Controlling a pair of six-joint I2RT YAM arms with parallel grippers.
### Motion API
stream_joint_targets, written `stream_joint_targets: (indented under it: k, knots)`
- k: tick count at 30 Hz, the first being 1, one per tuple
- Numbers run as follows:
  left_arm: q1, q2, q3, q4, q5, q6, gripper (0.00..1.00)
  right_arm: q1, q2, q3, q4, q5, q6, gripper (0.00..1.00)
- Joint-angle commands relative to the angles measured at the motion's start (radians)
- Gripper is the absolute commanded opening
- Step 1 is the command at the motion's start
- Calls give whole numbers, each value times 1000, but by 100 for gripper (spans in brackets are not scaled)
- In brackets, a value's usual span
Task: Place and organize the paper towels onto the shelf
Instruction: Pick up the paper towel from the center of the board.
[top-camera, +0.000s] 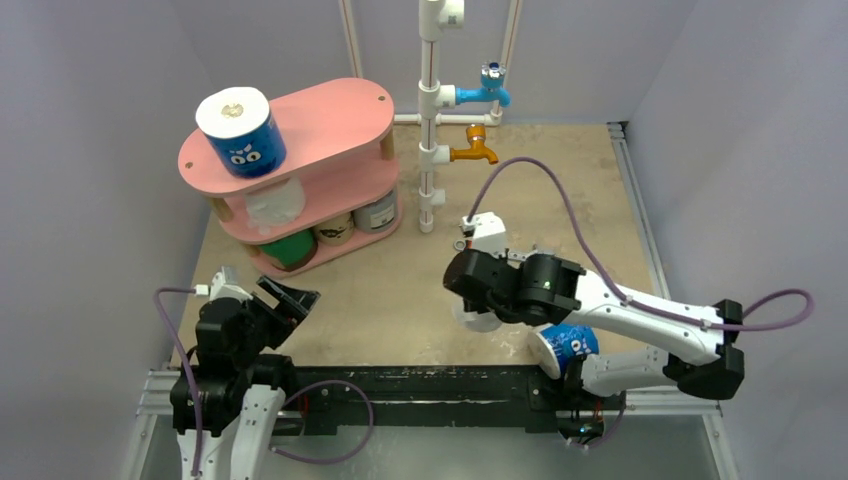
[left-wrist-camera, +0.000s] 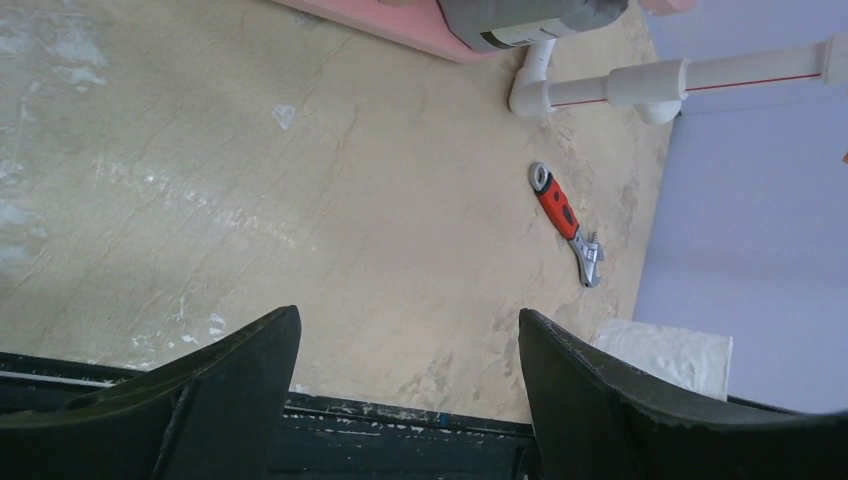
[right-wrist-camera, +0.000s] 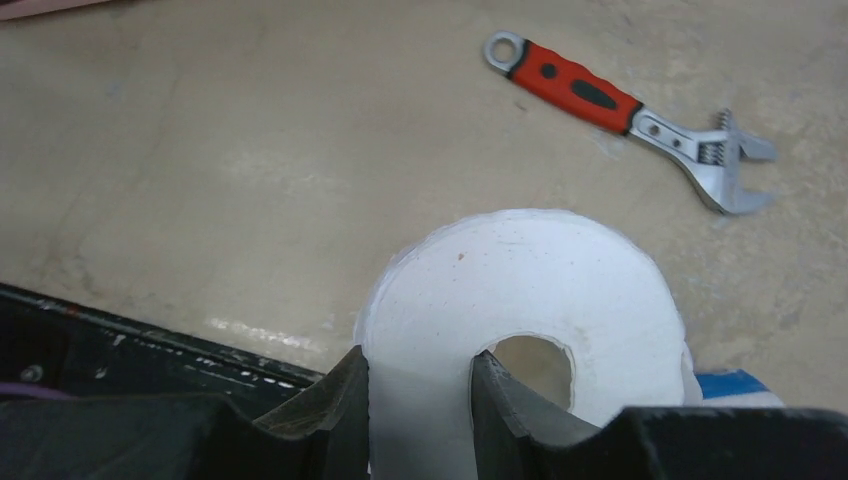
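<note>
The white roll (right-wrist-camera: 520, 290) hangs above the counter (right-wrist-camera: 200, 150), well apart from the pink shelf (top-camera: 330, 110), and my right fingers (right-wrist-camera: 418, 355) are clamped on its wall, one outside and one in the hollow core. It looks light and soft, so I judge this pinch will dent the paper a little, but it should carry without slipping. It is lifted. Another roll in a blue wrapper (top-camera: 568, 347) lies just beside it, under my right arm, which folds inward with the wrist tipped down. The wrench (right-wrist-camera: 620, 105) lies beyond. My left fingers (left-wrist-camera: 408, 312) stand wide apart, empty, raised by the near edge.
</note>
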Motion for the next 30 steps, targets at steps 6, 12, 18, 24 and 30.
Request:
stream_joint_targets:
  k: [6,12,18,24,30]
  knots:
    - [4,-6,-27,-42,53,-61,79,117,162,227,314,161,-295,0]
    - [4,-15,-92,1,166,-61,79,116,220,247,599,132,-610,0]
    - [-1,-11,-80,-31,171,-28,79,117,350,299,601,16,-761,0]
    - [-2,-30,-120,-15,168,-38,78,120,269,-14,815,-200,-904,0]
    - [-4,-25,-136,6,160,-36,78,120,228,-213,997,-246,-973,0]
